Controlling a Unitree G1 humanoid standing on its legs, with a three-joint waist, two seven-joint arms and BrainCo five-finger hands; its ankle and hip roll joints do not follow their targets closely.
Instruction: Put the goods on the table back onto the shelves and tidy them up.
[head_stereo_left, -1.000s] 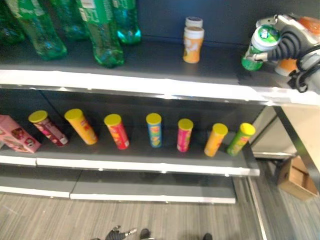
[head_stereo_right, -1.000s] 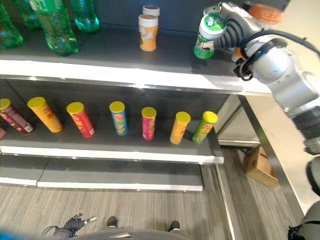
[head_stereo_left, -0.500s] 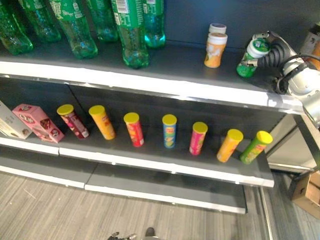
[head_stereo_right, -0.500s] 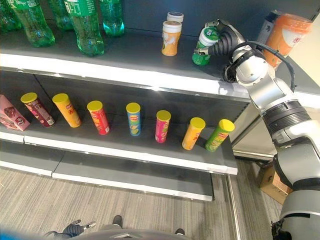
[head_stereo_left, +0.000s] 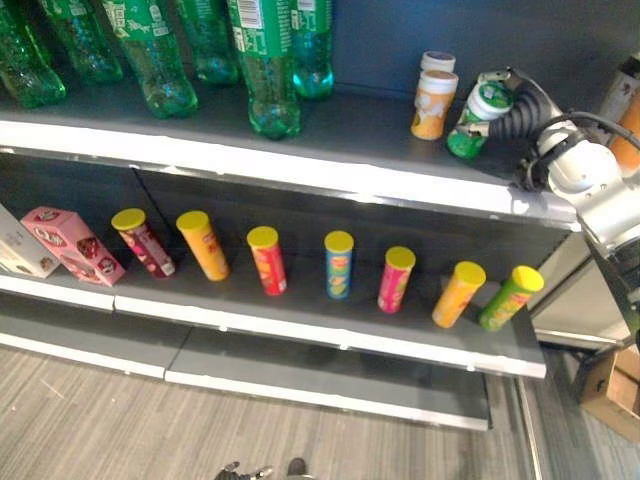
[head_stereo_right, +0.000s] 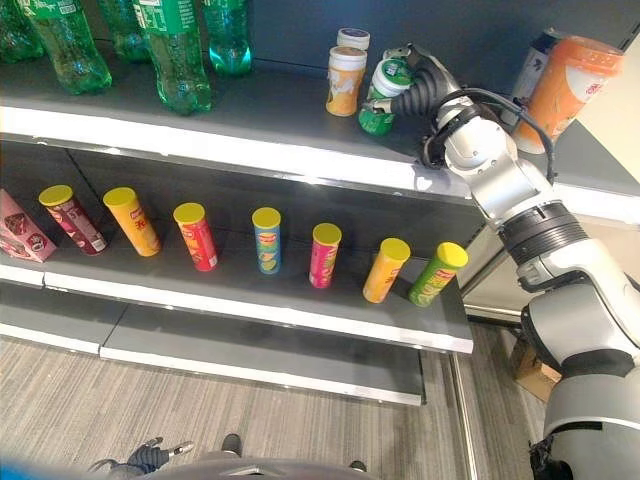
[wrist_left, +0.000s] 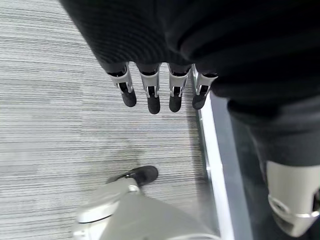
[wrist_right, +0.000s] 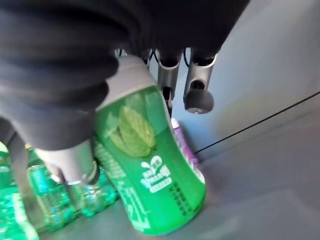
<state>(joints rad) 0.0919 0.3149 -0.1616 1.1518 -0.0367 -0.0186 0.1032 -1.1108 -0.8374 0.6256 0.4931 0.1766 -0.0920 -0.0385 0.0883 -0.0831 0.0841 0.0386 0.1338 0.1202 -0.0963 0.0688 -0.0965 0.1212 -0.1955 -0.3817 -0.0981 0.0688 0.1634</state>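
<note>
I am holding a green canister (head_stereo_right: 379, 95) with a white lid in my right hand (head_stereo_right: 418, 88), my fingers (wrist_right: 199, 82) and thumb curled round its upper part. It is tilting, its base low over the top shelf (head_stereo_right: 280, 130) just beside an orange canister (head_stereo_right: 344, 80) with a pale lid; whether the base is touching the shelf I cannot tell. A second pale-lidded canister (head_stereo_right: 352, 39) is standing right behind the orange one. The green label is showing a leaf drawing and small white print too fine to make out. Green plastic bottles (head_stereo_left: 262, 60) are crowding the left part of the same shelf, and a larger orange container (head_stereo_right: 567, 82) is standing at its right end. On the shelf below, a row of yellow-lidded tube cans (head_stereo_left: 338, 264) in mixed colours is running across, with a pink box (head_stereo_left: 72, 245) at the left end. My left hand (wrist_left: 160, 92) is hanging over the striped floor (wrist_left: 60, 125), its fingers straight and apart, holding nothing.
</note>
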